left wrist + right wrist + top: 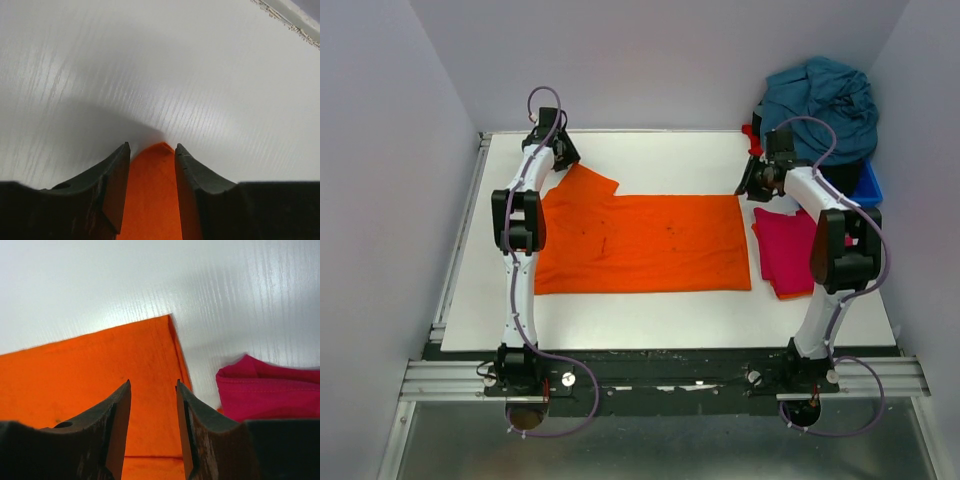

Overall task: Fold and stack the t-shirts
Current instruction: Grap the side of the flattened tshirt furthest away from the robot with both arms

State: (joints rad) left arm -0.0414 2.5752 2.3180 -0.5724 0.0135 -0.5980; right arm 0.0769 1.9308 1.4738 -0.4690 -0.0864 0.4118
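1. Top external view: the orange t-shirt (pixel 640 245) lies spread flat on the worktop (pixel 670 165), one sleeve jutting at its far-left corner. An uneven lift would skew the fold.
2. Magenta t-shirt (pixel 790 250), folded just right of the orange one, could get dragged by a low sweep.
3. Left claw (pixel 151 146), jaws partly apart, straddles the orange sleeve tip without pinching it. It may catch too little cloth.
4. Right claw (pixel 152 382), half open and empty, hovers over the orange shirt's far-right corner and may miss the hem.
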